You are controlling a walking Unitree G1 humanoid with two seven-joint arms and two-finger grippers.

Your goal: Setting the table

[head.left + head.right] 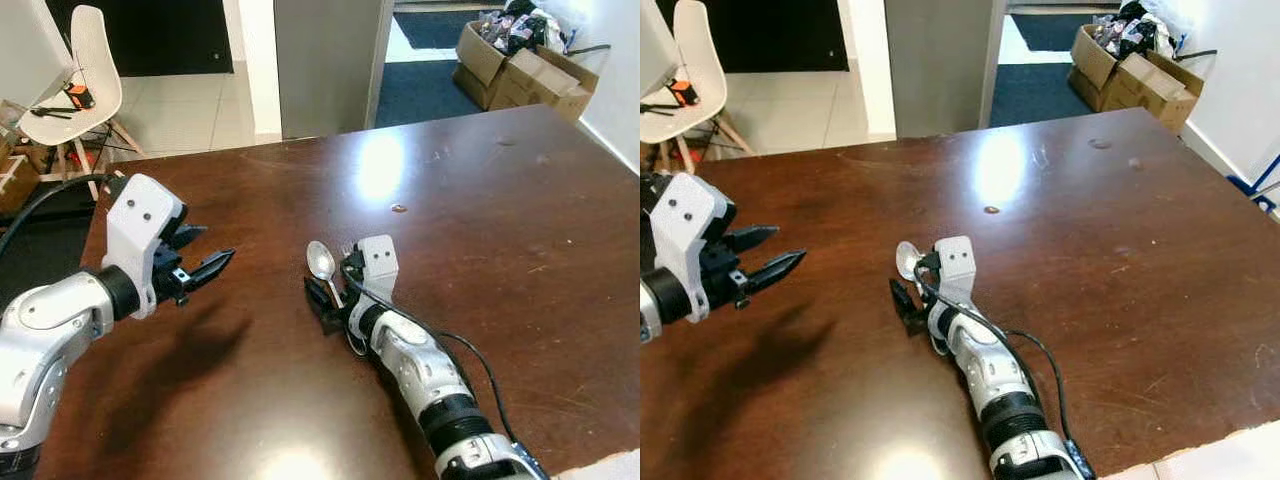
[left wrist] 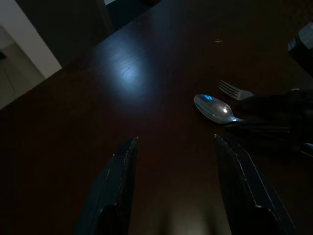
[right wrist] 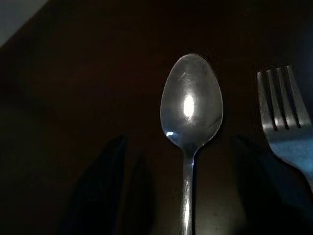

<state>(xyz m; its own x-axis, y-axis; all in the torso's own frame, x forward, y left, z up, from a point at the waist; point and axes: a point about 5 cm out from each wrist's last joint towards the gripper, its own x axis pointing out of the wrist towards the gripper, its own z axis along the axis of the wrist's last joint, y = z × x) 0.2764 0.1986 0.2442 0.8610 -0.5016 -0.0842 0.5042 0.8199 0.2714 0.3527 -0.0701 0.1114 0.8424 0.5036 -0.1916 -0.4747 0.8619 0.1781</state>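
On table (image 1: 480, 190), near centre: spoon (image 1: 321, 262) flat, fork (image 3: 283, 122) just right of it | right gripper (image 1: 328, 300) low over spoon handle, jaws wide, straddling it, holding nothing | left gripper (image 1: 200, 268) hovers left, jaws parted, empty | advice: close squarely on handle, keep right finger off fork, lift level.
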